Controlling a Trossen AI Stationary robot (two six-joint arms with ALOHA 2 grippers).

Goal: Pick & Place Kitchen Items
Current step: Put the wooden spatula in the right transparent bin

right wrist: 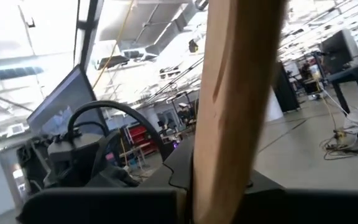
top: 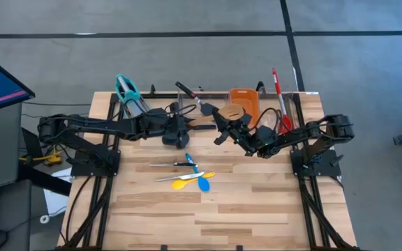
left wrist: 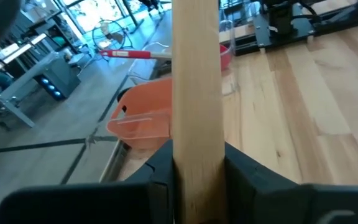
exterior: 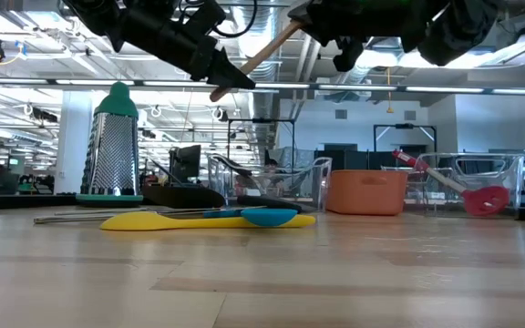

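Orange tub (top: 244, 102), box grater (exterior: 115, 143)

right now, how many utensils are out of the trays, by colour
yellow: 1, the yellow spoon on the table
blue: 1, the blue spoon beside it
silver: 2, the silver knives
wood: 1, the wooden slotted spoon, up in the air
total: 5
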